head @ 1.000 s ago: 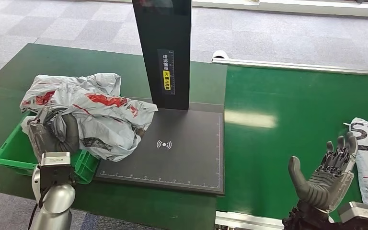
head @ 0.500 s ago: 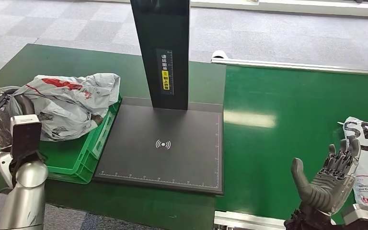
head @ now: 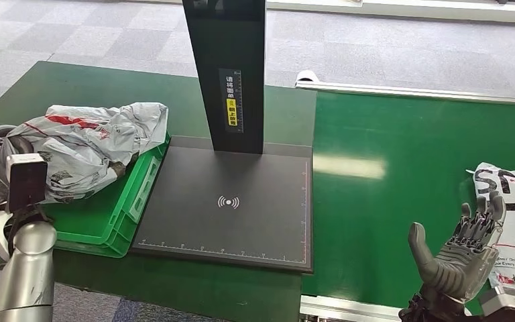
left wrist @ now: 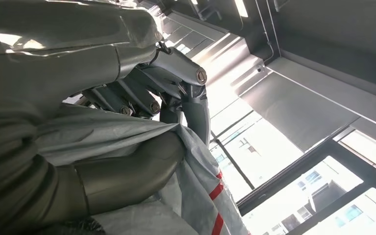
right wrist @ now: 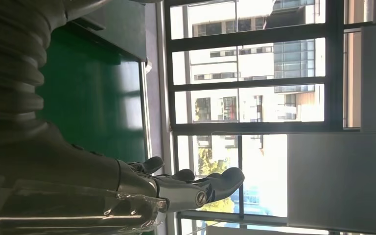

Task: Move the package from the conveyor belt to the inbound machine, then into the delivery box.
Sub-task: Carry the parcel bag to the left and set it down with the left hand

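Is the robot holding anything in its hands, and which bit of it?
The left hand grips the crumpled grey plastic mailing bag by its edge, over the green plastic crate. The right hand holds nothing.

Grey carpet tiles (head: 94, 33) cover the floor beyond a dark green table (head: 74, 84). The carpet runs back to a pale strip (head: 442, 10) along the far edge of the room. Tall windows with dark frames (right wrist: 254, 129) look out on sunlit buildings (right wrist: 254, 58) and a leafy tree (right wrist: 205, 159). Bright daylight pours through the panes (left wrist: 293, 196), beside a grey wall panel (right wrist: 338, 181).
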Tool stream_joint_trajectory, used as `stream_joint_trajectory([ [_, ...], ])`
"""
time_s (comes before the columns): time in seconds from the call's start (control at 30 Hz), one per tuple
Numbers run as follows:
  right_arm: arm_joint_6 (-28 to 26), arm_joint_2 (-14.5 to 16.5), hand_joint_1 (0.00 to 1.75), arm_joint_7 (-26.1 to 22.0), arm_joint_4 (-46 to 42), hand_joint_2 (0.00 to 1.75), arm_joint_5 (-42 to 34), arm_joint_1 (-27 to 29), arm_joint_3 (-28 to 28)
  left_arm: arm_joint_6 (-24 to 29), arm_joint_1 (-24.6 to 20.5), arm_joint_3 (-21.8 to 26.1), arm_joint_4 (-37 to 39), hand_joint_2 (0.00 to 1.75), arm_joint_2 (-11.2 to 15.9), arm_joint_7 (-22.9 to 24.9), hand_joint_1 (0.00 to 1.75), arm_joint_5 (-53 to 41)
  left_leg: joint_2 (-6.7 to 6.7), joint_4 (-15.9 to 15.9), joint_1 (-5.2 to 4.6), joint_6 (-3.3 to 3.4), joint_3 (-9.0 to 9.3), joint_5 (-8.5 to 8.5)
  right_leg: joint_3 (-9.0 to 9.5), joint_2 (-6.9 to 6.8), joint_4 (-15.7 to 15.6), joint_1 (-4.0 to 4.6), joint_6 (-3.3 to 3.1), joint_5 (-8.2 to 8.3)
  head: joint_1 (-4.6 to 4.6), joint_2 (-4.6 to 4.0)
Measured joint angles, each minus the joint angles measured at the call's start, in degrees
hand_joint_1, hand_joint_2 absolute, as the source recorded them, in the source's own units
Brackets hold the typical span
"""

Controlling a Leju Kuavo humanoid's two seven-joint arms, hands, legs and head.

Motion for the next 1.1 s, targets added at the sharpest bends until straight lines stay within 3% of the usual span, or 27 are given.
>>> stream_joint_trajectory([
  [0.53,0.0,-0.06,0.0,0.0,0.0,1.75,0.0,0.0,0.0,0.04,-0.19,0.22,0.79,1.75,0.01,-0.01,1.75,0.0,0.0,0.0,0.0,0.0,-0.01,0.0,-0.01,0.0,0.0,0.0,0.0,0.0,0.0,0.0],
  [0.67,-0.14,-0.06,0.0,0.0,0.0,1.75,-0.01,0.0,-0.01,-2.07,-0.22,0.21,0.88,1.75,0.05,1.45,0.0,1.15,0.01,0.0,0.0,0.0,0.0,0.0,-0.01,0.0,0.0,0.0,0.0,0.0,0.0,0.0],
  [0.8,-0.8,-0.06,0.0,-0.02,0.0,1.75,-0.15,-0.03,-0.3,-12.44,-0.21,-0.54,2.71,1.75,0.32,5.02,0.0,4.83,0.0,0.0,0.0,0.0,0.0,0.01,0.01,-0.01,0.0,0.0,0.0,0.0,0.02,0.0],
  [1.1,-0.79,-0.04,0.0,0.05,0.0,1.75,-0.14,-0.03,-0.76,-13.61,-0.21,-1.5,5.0,1.75,0.23,4.17,0.0,4.8,0.04,0.0,-0.01,-0.01,0.0,0.0,0.0,0.02,0.0,-0.01,-0.01,0.01,0.0,0.0],
])
